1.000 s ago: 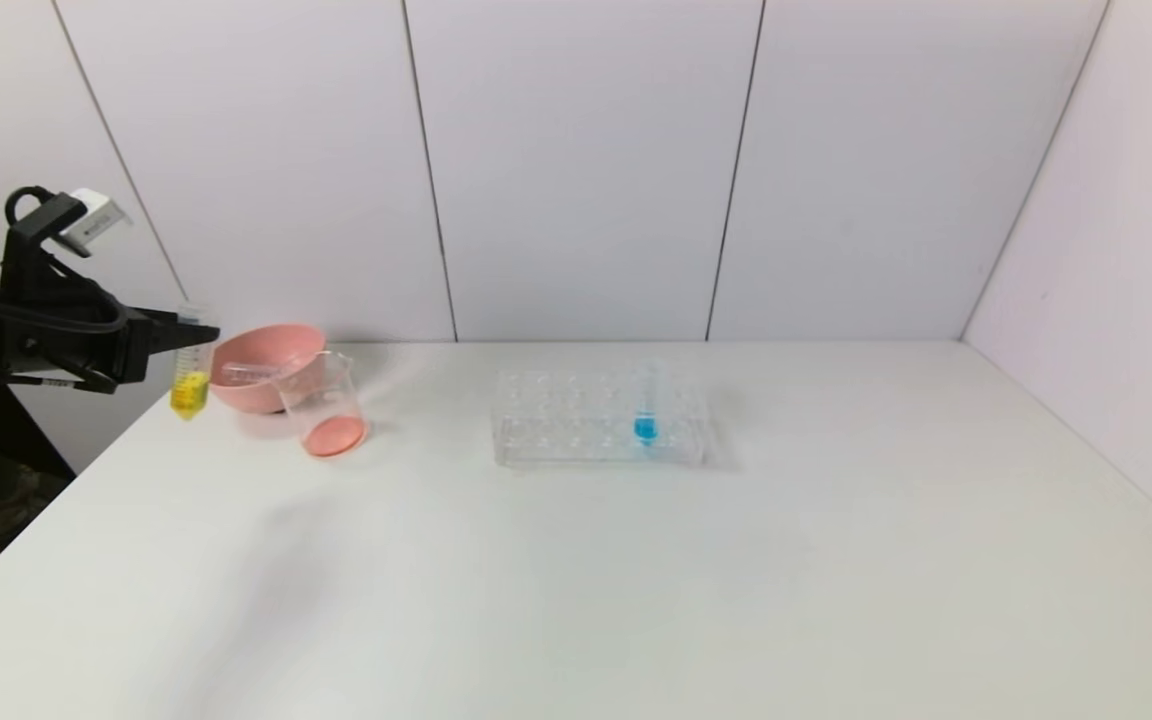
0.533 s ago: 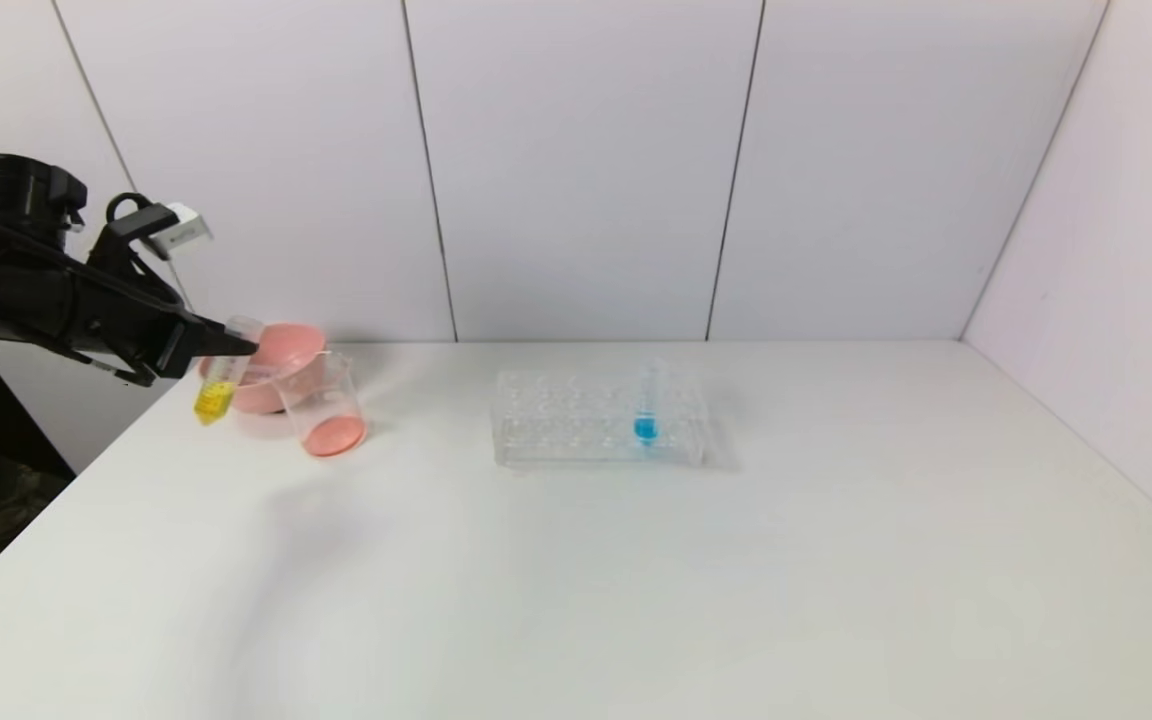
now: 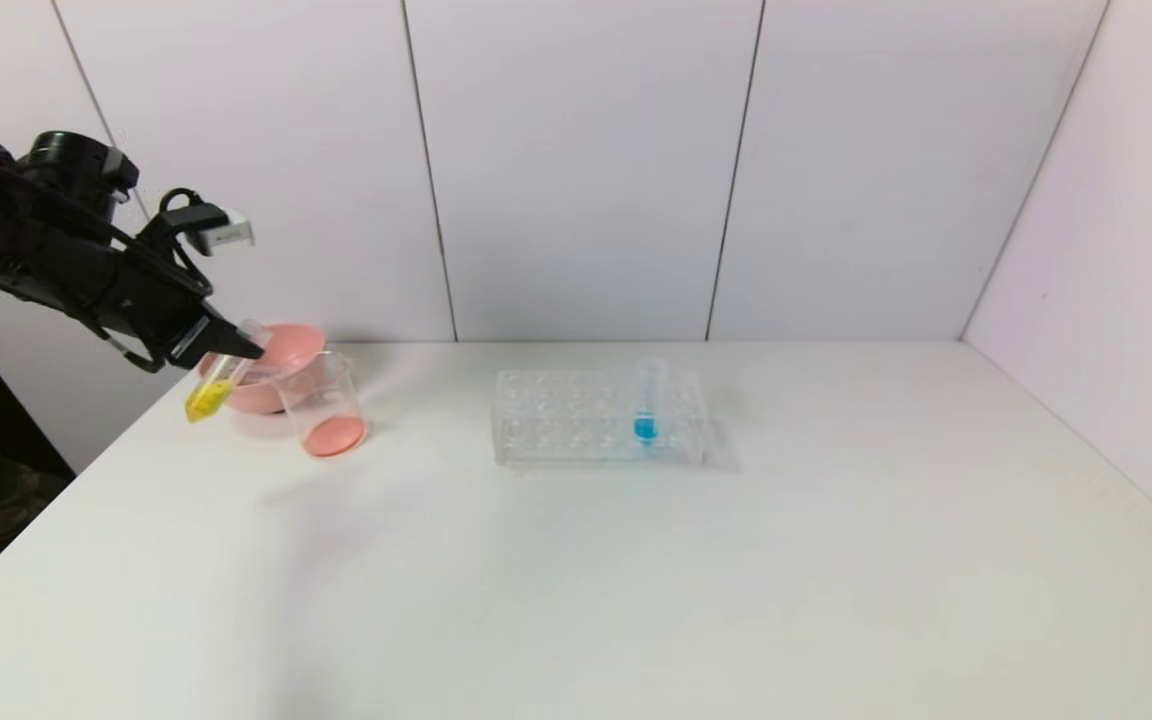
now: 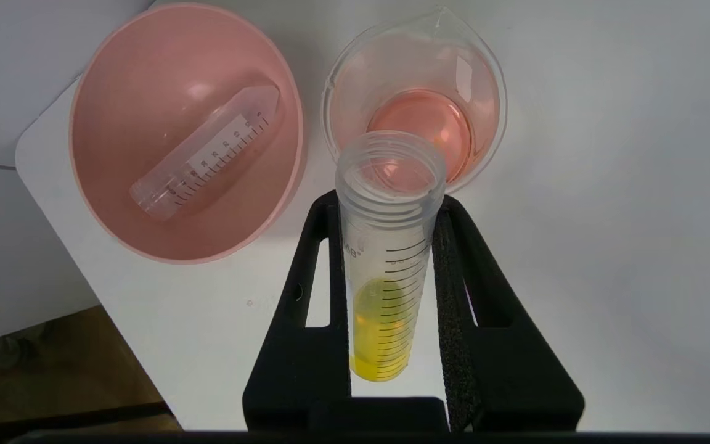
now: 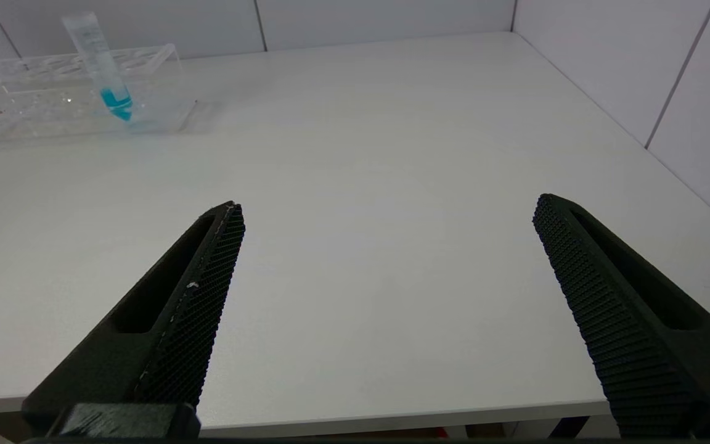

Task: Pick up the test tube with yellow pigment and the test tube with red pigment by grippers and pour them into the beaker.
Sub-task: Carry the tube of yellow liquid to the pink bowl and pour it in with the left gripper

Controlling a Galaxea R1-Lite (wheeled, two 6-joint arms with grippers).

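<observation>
The left gripper hung above the far left corner of the table, its fingers clamped on the yellow tube on both sides of the barrel. The tube was tilted: its open mouth pointed toward the beaker and was still a little above and left of the beaker's rim, while the pointed end with the yellow liquid hung lower, to the left, so the liquid lay in the bottom part of the tube. In the left wrist view the tube mouth overlapped the beaker rim, and a shallow layer of red-orange liquid covered the beaker floor. The beaker stood on the table just right of and touching or nearly touching the pink bowl. An empty clear tube lay on its side inside the bowl. The rack stood near the table's far centre, well apart from the beaker, with the blue tube upright in it. The right gripper was held low over the near right table edge, fingers spread wide with nothing between them
</observation>
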